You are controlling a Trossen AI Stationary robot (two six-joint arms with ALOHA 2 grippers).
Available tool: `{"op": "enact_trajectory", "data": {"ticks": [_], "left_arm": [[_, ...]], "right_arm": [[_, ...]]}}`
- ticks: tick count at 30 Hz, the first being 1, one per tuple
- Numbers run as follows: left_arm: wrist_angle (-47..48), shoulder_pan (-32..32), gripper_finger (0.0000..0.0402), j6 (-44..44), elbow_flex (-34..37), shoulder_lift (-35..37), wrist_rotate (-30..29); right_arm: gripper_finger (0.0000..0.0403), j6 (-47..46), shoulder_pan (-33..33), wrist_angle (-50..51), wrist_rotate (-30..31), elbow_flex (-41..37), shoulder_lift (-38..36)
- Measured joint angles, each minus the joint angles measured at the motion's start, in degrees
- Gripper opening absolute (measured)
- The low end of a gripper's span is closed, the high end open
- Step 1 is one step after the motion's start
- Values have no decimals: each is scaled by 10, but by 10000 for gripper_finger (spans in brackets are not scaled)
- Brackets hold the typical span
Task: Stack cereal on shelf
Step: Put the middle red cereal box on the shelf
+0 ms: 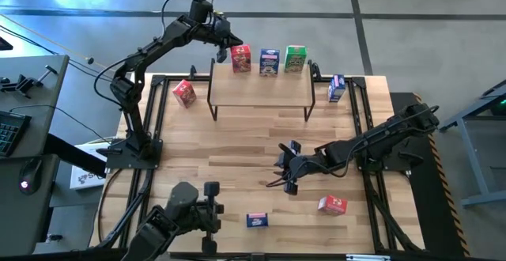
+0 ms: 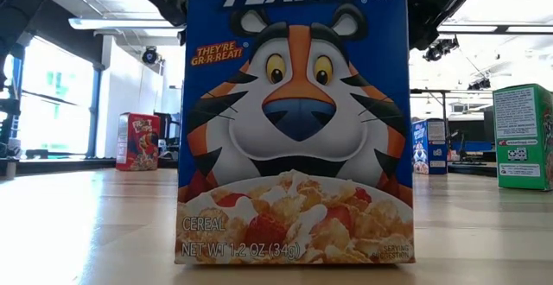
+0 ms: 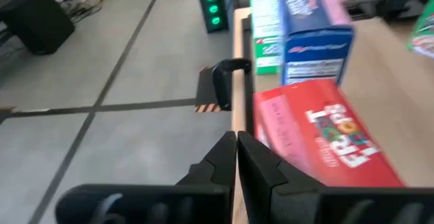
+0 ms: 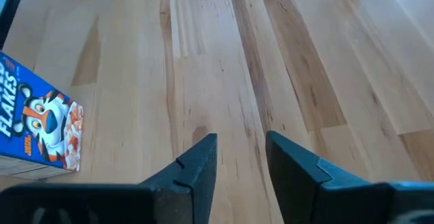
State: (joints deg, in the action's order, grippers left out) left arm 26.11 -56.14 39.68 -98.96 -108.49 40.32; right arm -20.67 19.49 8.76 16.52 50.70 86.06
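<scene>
The left end effector [image 1: 222,53] hovered pressed together beside the shelf's [image 1: 261,92] red box [image 1: 241,58]; the right end effector [image 1: 288,168] hung spread, empty, over the counter [image 1: 237,142].

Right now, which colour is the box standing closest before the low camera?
Blue cereal box, clearest in the low view.

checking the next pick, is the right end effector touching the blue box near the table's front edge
Apart: the high view shows bare table between the right end effector and the blue box.

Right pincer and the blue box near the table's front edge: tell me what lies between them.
Bare wood only, in the high view, between the right pincer and the blue box.
</scene>
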Motion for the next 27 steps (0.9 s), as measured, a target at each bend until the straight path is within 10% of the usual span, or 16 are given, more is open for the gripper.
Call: {"op": "enact_trajectory", "data": {"ticks": [17,27], "left_arm": [[18,3,7,0,0,0,77],[-23,-7,7,-32,0,5,-36]], "right_arm": [[123,15,0,-8,-5,0,0],[123,15,0,-14,-5,0,0]]}}
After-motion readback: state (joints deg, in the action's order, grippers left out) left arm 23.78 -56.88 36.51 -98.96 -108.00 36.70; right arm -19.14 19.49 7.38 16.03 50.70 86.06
